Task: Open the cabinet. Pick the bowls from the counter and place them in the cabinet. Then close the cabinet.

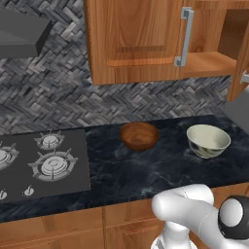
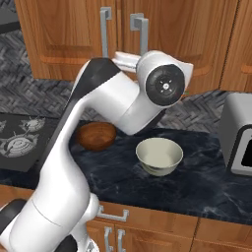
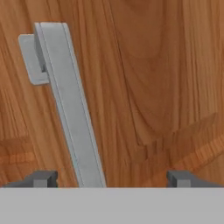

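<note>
**Gripper spread at a cabinet handle, both bowls on the counter**

Hand view: gripper (image 3: 111,178) faces a warm-brown wood door of the cabinet (image 3: 153,87), grain running in long streaks, a raised panel edge crossing lower right. Two small dark finger tips (image 3: 41,178) stand far apart at the bottom, jaws wide open, nothing clamped. A flat grey metal bar handle (image 3: 70,109) runs slanted between them, nearer the left tip, fixed to the door by a squared bracket at its top end. Cannot tell whether a tip touches it.

Left base view: cabinet (image 1: 136,39) hangs on the wall above the counter. Its left door is shut, with a vertical grey bar handle (image 1: 184,36) along its right edge. To the right of that the inside shows, a bare wooden shelf; the right door (image 1: 240,63) stands swung out at the frame's right edge.

Counter (image 1: 160,165): black marble, faint pale veins, glossy. The wooden bowl (image 1: 139,135), dark reddish-brown, round and shallow, sits toward the back edge, near the hob's right side. The ceramic bowl (image 1: 208,140), cream with dark leaf marks on its outer wall, sits to the right, well apart from the first, also toward the back. Both upright.

Dark grey gas hob (image 1: 41,163) is set into the counter's left part, ringed burners. Backsplash (image 1: 58,97) is grey woven herringbone tile. A grey box-shaped appliance (image 2: 237,133) stands at the counter's right end in the right base view.
</note>
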